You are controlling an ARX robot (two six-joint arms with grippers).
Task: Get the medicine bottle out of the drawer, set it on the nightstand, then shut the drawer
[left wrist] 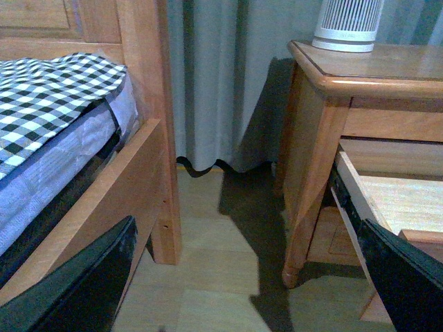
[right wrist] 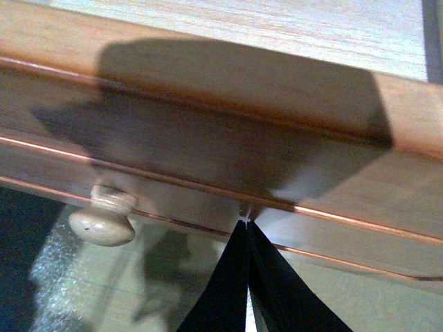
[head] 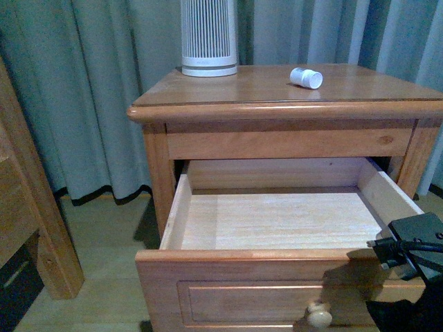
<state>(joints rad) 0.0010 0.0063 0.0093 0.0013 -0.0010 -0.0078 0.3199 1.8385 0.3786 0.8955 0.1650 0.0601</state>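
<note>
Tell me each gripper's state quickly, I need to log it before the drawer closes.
Left gripper: open, fingers wide apart, holding nothing.
Right gripper: shut, empty, fingertips together against the honey-wood drawer front, beside its round pale knob.

White ribbed cylinder (head: 208, 38), grey-green curtains (head: 90, 83), checked bedding (left wrist: 48, 97), wooden bed frame (left wrist: 149, 138).
</note>
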